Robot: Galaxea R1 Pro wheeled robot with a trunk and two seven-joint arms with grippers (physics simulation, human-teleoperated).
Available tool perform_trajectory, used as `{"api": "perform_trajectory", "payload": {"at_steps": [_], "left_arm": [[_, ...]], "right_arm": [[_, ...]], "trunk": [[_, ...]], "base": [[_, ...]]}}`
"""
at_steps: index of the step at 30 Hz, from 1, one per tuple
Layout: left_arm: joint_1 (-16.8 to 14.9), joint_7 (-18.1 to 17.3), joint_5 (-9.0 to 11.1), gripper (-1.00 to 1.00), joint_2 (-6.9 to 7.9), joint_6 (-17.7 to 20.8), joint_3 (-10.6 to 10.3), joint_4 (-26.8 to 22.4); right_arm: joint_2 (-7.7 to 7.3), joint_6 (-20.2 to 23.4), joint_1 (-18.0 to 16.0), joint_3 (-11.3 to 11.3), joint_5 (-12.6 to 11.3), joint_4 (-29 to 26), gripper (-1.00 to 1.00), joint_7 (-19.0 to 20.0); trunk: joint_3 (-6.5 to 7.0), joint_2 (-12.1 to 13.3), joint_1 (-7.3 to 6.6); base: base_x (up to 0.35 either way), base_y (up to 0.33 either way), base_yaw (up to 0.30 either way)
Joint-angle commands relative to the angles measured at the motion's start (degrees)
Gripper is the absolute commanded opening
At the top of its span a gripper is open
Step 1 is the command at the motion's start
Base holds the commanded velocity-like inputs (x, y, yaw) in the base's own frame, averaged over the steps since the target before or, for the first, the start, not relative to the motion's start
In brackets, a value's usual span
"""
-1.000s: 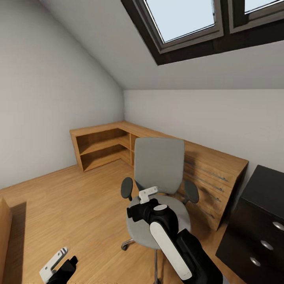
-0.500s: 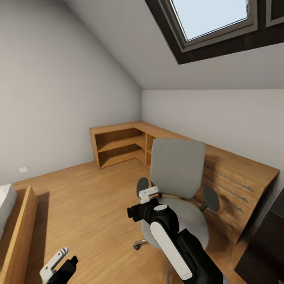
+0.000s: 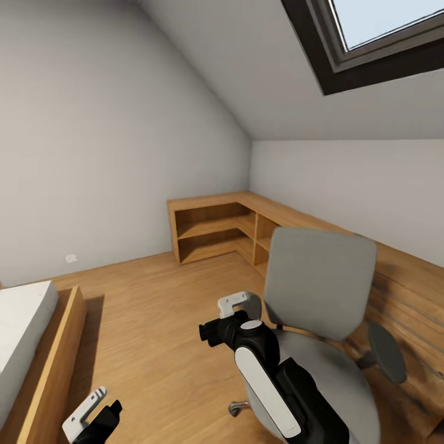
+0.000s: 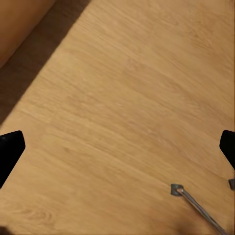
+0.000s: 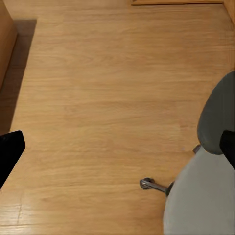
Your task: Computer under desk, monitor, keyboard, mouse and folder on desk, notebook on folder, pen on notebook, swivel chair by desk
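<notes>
Beside swivel chair (image 3: 320, 320): right pincer (image 3: 237, 303) raised, left pincer (image 3: 86, 414) low.

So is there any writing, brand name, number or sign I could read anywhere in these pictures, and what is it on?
None: no readable text anywhere.
The swivel chair, the wooden shelf unit, the floor and the skylight frame carry no lettering.
The small white plate on the wall is too small to show any mark.
The robot's right arm shows plain black and white, no label.
</notes>
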Motion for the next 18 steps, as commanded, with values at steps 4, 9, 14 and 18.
{"api": "perform_trajectory", "payload": {"at_steps": [4,9,14,18], "left_arm": [[0.0,0.2,0.4,1.0,0.05,-0.3,-0.1,-0.1],[0.0,0.1,0.5,1.0,0.05,-0.3,0.0,-0.1],[0.0,0.1,0.5,1.0,0.05,-0.3,0.1,-0.1],[0.0,0.1,0.5,1.0,0.05,-0.3,0.1,-0.1]], "right_arm": [[0.0,0.2,0.0,0.1,-0.6,0.0,1.0,-0.6],[0.0,0.2,-0.1,0.0,-0.6,0.0,1.0,-0.6],[0.0,0.2,-0.1,0.0,-0.6,0.0,1.0,-0.6],[0.0,0.2,-0.1,0.0,-0.6,0.0,1.0,-0.6]], "trunk": [[-0.05,0.0,0.04],[-0.05,0.0,0.04],[-0.05,0.0,0.04],[-0.05,0.0,0.04]], "base": [[0.337,0.02,0.276],[0.203,0.175,0.276],[0.051,0.102,0.276],[0.013,0.026,0.276]]}}
